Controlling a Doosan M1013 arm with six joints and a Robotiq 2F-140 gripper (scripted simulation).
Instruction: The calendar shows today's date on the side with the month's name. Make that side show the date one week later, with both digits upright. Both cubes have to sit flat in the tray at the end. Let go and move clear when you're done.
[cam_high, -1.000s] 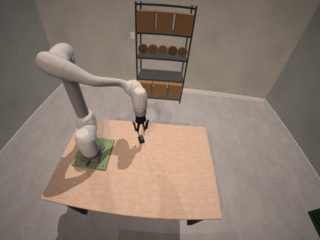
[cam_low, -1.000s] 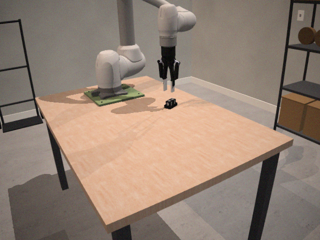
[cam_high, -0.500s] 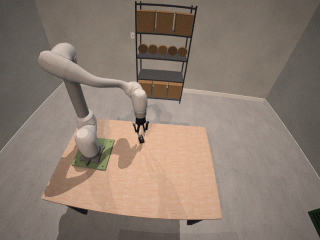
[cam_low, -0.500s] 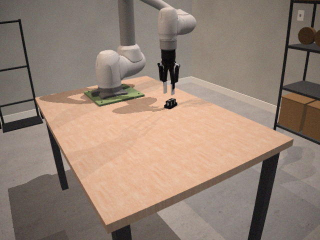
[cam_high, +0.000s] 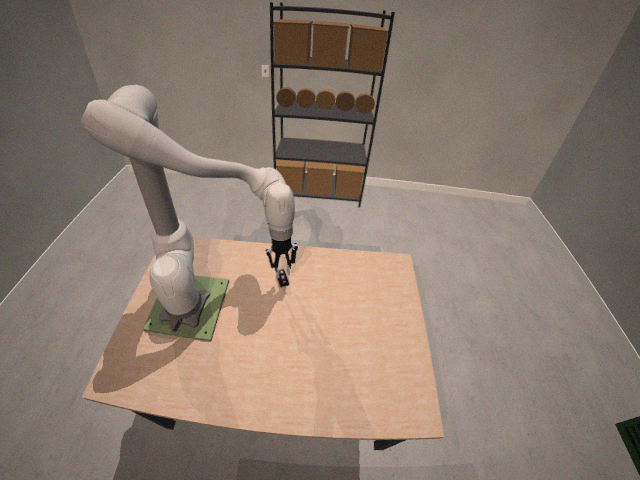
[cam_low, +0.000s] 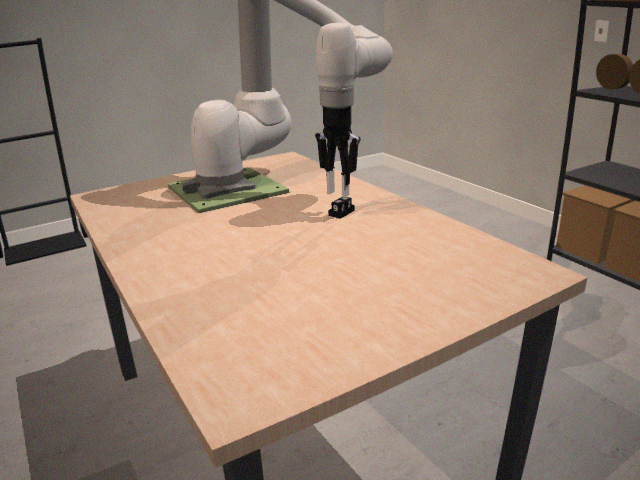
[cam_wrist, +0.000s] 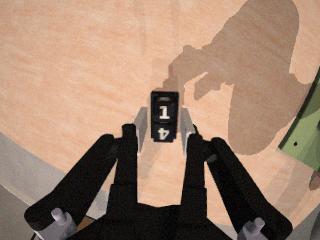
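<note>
— Where's the gripper (cam_high: 285, 272) (cam_low: 338, 190) (cam_wrist: 163, 117)?
— Hovering just above the calendar (cam_high: 282, 277) (cam_low: 341, 207) (cam_wrist: 164, 116), fingers partly apart, nothing between them!
— And the calendar?
— On the table's (cam_high: 330, 351) (cam_low: 320, 289) (cam_wrist: 65, 65) far half, top faces reading 1 and 4!

Of 3 views, 2 look down across the table (cam_high: 372, 351) (cam_low: 330, 310) (1 higher); the wrist's faces it, nearest.

Past my table, I see a tall rack (cam_high: 272, 129) (cam_low: 565, 149) with brown boxes (cam_high: 292, 43) (cam_low: 588, 222) and round brown things (cam_high: 325, 100) (cam_low: 614, 71).
</note>
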